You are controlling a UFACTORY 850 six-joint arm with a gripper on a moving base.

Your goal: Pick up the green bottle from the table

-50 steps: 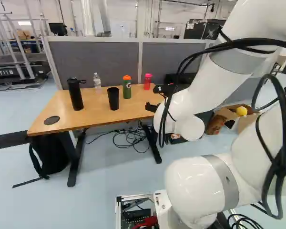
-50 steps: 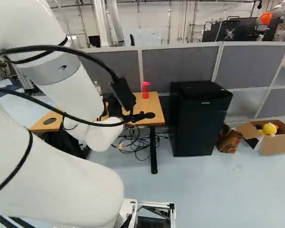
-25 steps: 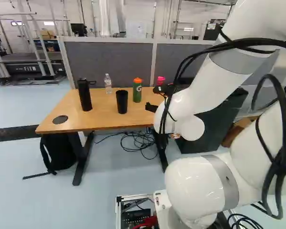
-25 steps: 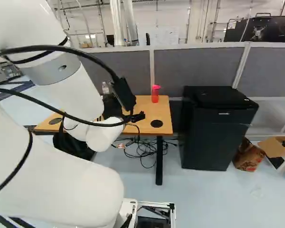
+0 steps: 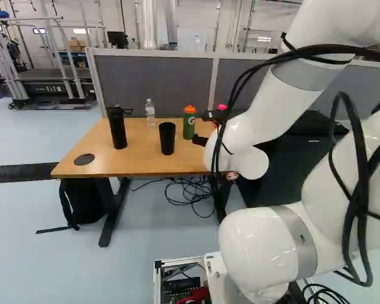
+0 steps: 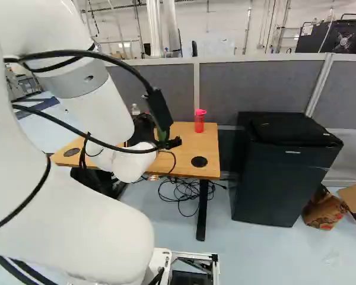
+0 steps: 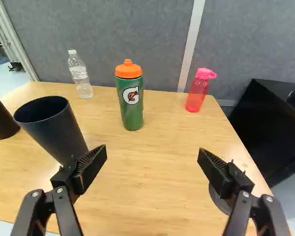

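Base had turned left; arm had shifted slightly at its joints. End effector (image 7: 152,152) stood wide open, empty. Green bottle (image 7: 132,105) stood upright on worktop (image 7: 147,191), ahead, off-centre toward black cup (image 7: 59,135); centring, then reaching forward, seemed needed.

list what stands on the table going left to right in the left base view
tall black flask → clear bottle → black cup → green bottle → pink-capped bottle, mostly hidden
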